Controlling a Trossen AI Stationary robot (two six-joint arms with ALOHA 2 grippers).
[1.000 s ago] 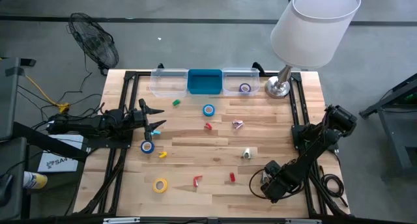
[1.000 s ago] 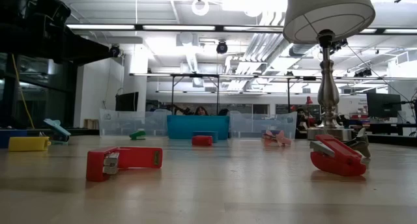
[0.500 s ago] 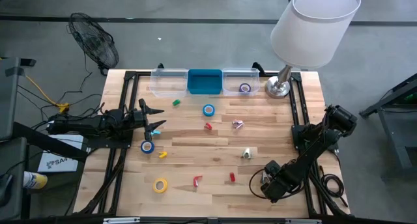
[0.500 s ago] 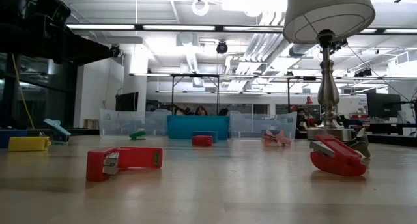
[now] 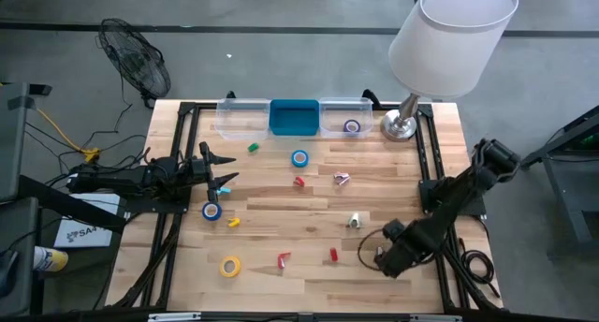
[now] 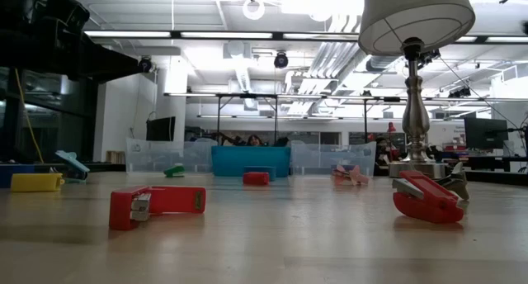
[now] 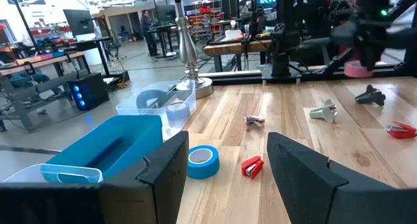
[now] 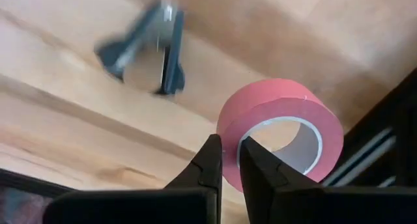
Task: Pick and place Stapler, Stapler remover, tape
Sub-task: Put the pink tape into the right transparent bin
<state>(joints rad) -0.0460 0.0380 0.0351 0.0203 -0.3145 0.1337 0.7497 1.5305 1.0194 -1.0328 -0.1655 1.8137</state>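
Observation:
My right gripper (image 8: 230, 142) hangs over the table's near right part (image 5: 388, 256), pointing down, shut on a pink tape roll (image 8: 280, 107). That roll also shows in the left wrist view (image 7: 357, 69), above a dark stapler remover (image 7: 370, 95) that lies on the wood. My left gripper (image 7: 225, 142) waits open and level at the table's left side (image 5: 225, 172). Blue tape rolls (image 5: 299, 158) (image 5: 211, 211) and a yellow one (image 5: 230, 265) lie flat on the table. Red staplers (image 5: 284, 260) (image 5: 333, 255) lie near the front. My right gripper pinches the pink roll's wall (image 8: 229, 129), one finger inside the ring's hollow and the other outside. The fingers (image 8: 210, 162) come from above, pointing down. The roll hangs at the fingertips, lifted clear of the table.
Two clear bins (image 5: 243, 116) (image 5: 351, 116) and a blue bin (image 5: 294, 116) stand along the far edge; the right clear bin holds a purple tape roll (image 5: 352, 126). A lamp (image 5: 402, 125) stands at the far right. Small green (image 5: 253, 148), pink (image 5: 342, 179) and pale (image 5: 355, 221) pieces lie mid-table.
My right gripper has risen and shifted a little toward the table's far edge, its arm lifting with it.

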